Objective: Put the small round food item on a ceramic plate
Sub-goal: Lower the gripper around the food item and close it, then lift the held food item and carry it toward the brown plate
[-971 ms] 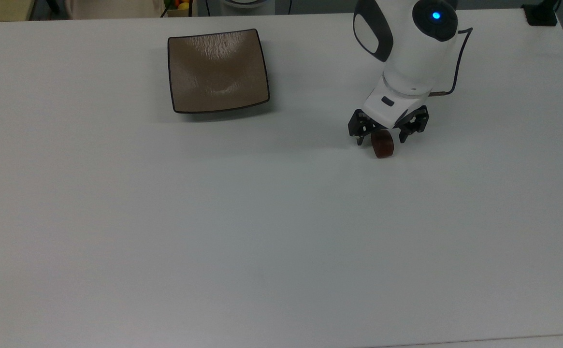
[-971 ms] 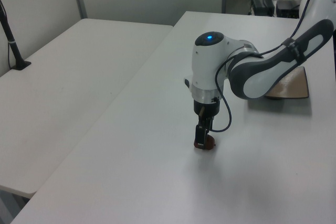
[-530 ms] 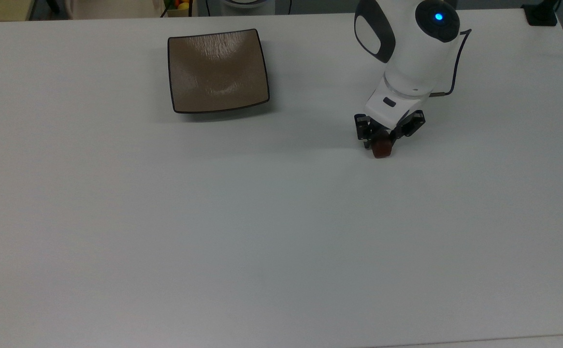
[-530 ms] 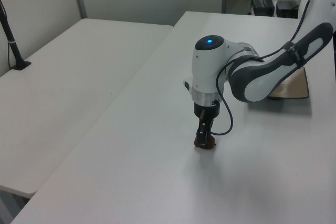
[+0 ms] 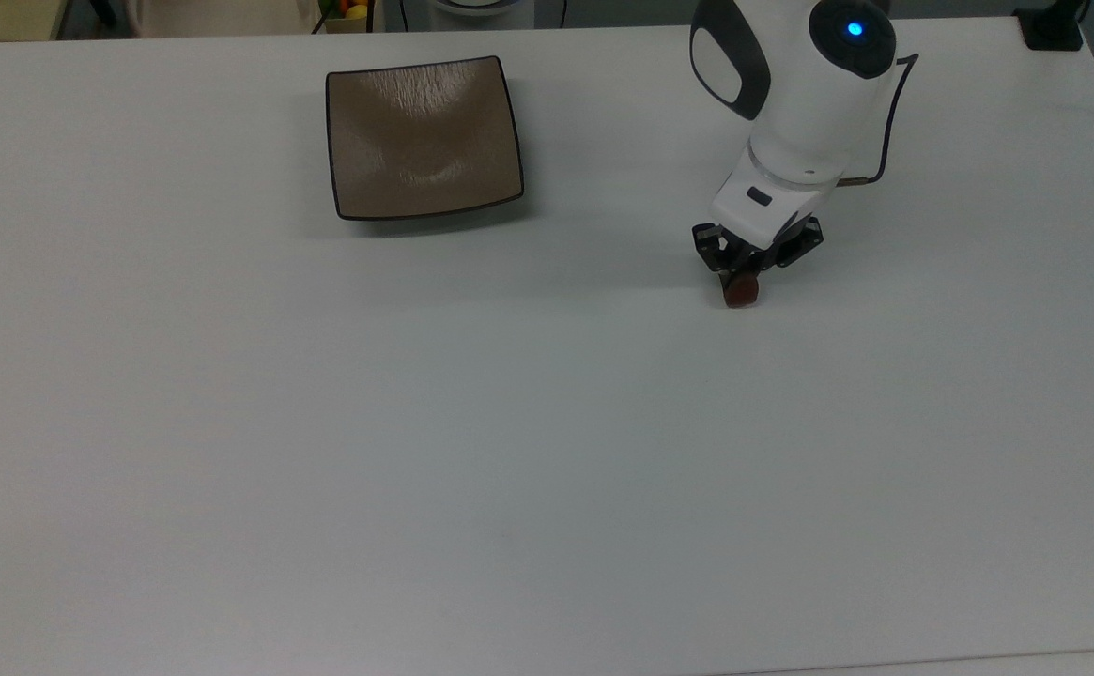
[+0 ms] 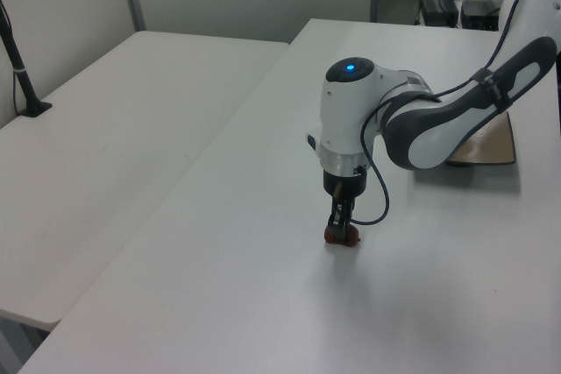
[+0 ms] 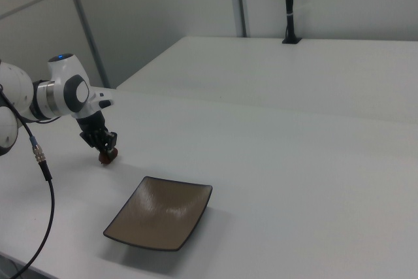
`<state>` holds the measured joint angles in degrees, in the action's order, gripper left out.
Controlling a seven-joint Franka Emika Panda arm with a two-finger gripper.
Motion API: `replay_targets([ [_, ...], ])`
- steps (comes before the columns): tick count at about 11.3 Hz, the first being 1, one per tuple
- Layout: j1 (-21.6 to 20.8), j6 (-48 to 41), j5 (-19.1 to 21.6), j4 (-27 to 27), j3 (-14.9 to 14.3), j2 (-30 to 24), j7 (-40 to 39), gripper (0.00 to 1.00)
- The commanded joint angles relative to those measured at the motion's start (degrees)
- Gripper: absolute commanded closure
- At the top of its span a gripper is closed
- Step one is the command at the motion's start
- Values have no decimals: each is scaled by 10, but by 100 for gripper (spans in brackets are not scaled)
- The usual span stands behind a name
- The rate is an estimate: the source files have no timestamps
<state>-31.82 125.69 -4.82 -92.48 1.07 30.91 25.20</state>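
— Pincer first: where is yours, seen from the top view?

— Pointing down, my black two-finger pincer (image 5: 744,274) sits under my white wrist, toward the top view's right, and it is clamped on the small dark reddish-brown glossy food lump (image 5: 741,293). The lump's lower end sits at the surface of the white table (image 5: 509,422); whether it touches I cannot tell.

— And the dish?

— The square, shallow, taupe-brown glazed ceramic plate (image 5: 423,136) with its thin dark rim lies well apart from the lump, toward the top view's upper left. It holds nothing.

— What does the left view give?

— My pincer (image 6: 341,221) hangs straight down beneath my white arm with its blue light, both fingers pressed close on the lump (image 6: 342,236), which is down at the table (image 6: 263,304). A dark cable loops beside my wrist. Behind my forearm, at the left view's right, a corner of the plate (image 6: 491,146) shows.

— And the right view?

— My pincer (image 7: 104,148) is at the right view's left, gripping the lump (image 7: 106,157) just above its shadow on the table (image 7: 294,161). The plate (image 7: 160,212) lies nearer the camera, to the right view's lower right of the lump, apart from it and bare.
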Motion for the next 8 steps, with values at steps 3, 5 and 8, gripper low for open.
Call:
replay_targets([
  [3, 21, -39, 0, -11, -1, -75, 6, 75],
  [5, 37, -74, 8, -11, -1, -117, 6, 71],
  [8, 65, -147, 33, -12, -6, -180, -42, 71],
])
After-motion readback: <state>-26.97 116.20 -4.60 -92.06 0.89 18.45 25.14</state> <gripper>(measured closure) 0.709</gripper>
